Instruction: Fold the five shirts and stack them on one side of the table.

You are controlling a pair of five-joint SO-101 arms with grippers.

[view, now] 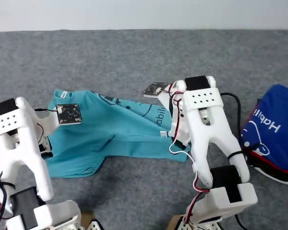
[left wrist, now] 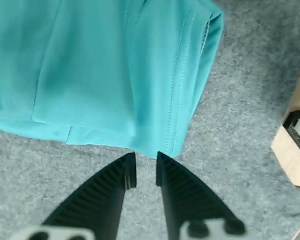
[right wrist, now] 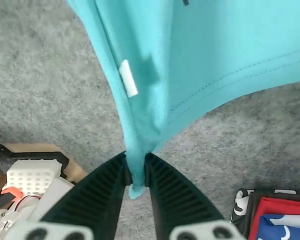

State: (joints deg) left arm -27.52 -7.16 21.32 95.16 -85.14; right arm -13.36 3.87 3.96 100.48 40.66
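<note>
Teal shirt [view: 115, 132]: lies across mid-table btw the two arms, rumpled, w/ a long crease running through it. Dark print near the R arm reads "abili", partly covered by the arm.
Table [view: 134, 57]: grey, felt-like top.
Left gripper [left wrist: 146, 167]: low over the table at the shirt's stitched hem, tips just short of the cloth. Narrow gap btw the fingers, grey table showing through it, no cloth in it. From above, the white arm and its cam board hide the fingers.
Right gripper [right wrist: 136, 170]: clamped on a bunched bit of the teal shirt's edge. The cloth runs up taut from the pinch and a small nub pokes out on the other side. From above, the arm's white body covers the pinch.
White tag [right wrist: 128, 77]: small label on the shirt's seam, near the R pinch. Anything on it is too small to tell.
Folded stack [view: 273, 139]: at the table's R side, close by the R arm, apart from the teal shirt. Blue shirt on top w/ white print, red and dark layers under it. The edge of the view cuts the stack off and a black cable crosses in front, so can't count how many are in it.
Tan block [left wrist: 292, 145]: wood-coloured piece beside the L arm, partly cut off, so can't tell what it is.
</note>
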